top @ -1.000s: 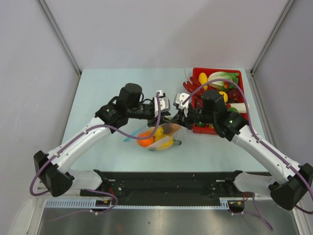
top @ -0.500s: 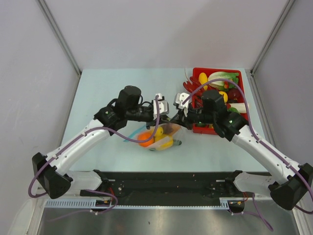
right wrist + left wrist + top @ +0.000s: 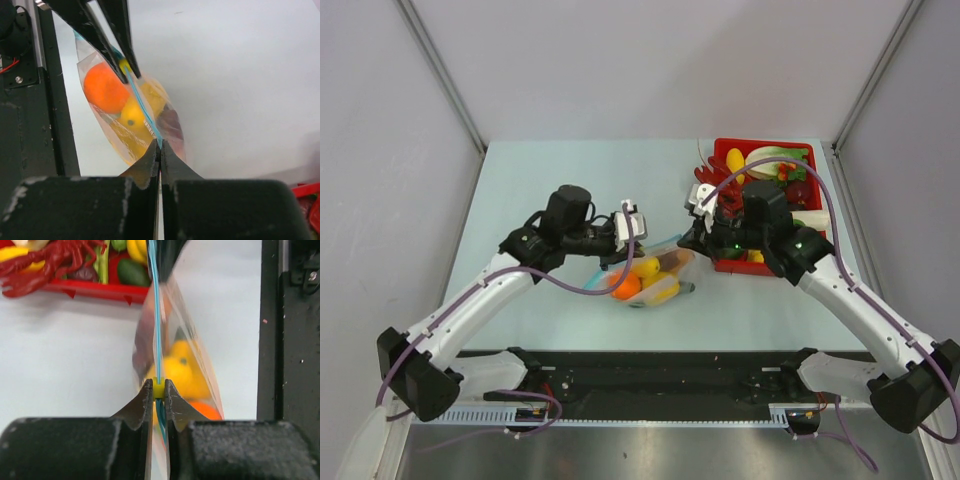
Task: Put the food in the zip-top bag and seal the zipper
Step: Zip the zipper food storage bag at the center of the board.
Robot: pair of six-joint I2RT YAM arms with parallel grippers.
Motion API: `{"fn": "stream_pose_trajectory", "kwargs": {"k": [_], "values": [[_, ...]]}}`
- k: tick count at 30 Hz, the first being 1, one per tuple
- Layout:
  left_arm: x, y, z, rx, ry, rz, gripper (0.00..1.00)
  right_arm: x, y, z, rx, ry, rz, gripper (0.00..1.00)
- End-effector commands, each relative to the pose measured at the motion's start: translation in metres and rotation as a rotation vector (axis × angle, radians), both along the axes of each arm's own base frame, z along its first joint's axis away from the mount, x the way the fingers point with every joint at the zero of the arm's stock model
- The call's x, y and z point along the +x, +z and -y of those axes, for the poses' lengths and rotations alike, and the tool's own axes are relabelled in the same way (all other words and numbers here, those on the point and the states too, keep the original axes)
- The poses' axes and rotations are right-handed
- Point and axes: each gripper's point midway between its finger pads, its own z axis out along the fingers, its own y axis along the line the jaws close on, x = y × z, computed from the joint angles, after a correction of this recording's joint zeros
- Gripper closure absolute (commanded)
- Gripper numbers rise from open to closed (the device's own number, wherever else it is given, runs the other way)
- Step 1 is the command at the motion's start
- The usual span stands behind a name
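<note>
On the pale bench (image 3: pixel 540 170), one zip-top bag (image 3: pixel 670 268) holds one orange ball (image 3: pixel 102 90) and two yellow pieces (image 3: pixel 647 267). The left gripper (image 3: pixel 158 387) and right gripper (image 3: pixel 160 145) are each clenched on the zipper (image 3: pixel 155 315). The left gripper has slid leftward since a second ago, widening their gap.

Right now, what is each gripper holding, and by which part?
Both hold the zip-top bag by its zipper: the left gripper pinches the yellow slider toward one end, the right gripper the blue strip toward the other.
</note>
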Motion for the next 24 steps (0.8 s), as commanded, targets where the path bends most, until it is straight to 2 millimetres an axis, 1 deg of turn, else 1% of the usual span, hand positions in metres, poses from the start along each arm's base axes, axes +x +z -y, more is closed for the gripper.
{"fn": "stream_pose_trajectory", "kwargs": {"k": [1, 6, 7, 9, 10, 13, 14, 15, 20, 24], "values": [[-0.008, -0.028, -0.047, 0.130, 0.093, -0.038, 0.88, 0.019, 0.025, 0.023, 0.036, -0.118, 0.070, 1.00], [-0.014, -0.037, -0.078, 0.188, 0.148, -0.041, 0.88, 0.039, 0.021, 0.037, 0.039, -0.204, 0.045, 1.00], [-0.018, -0.039, -0.086, 0.203, 0.163, -0.049, 0.88, 0.040, 0.021, 0.038, 0.040, -0.213, 0.043, 1.00], [-0.017, -0.043, -0.099, 0.223, 0.194, -0.048, 0.88, 0.043, 0.017, 0.039, 0.033, -0.225, 0.032, 1.00], [-0.020, -0.044, -0.108, 0.243, 0.208, -0.045, 0.88, 0.044, 0.015, 0.040, 0.030, -0.230, 0.025, 1.00], [-0.022, -0.053, -0.129, 0.287, 0.248, -0.042, 0.88, 0.048, 0.015, 0.041, 0.032, -0.242, 0.024, 1.00], [-0.019, -0.053, -0.137, 0.294, 0.276, -0.041, 0.89, 0.050, 0.014, 0.042, 0.032, -0.243, 0.025, 1.00], [-0.020, -0.056, -0.142, 0.305, 0.287, -0.050, 0.89, 0.051, 0.014, 0.042, 0.033, -0.244, 0.023, 1.00], [-0.016, -0.058, -0.166, 0.326, 0.363, -0.068, 0.90, 0.056, 0.010, 0.042, 0.034, -0.247, 0.012, 1.00], [-0.022, -0.054, -0.173, 0.326, 0.375, -0.084, 0.94, 0.054, 0.009, 0.038, 0.046, -0.226, -0.012, 1.00]]}}
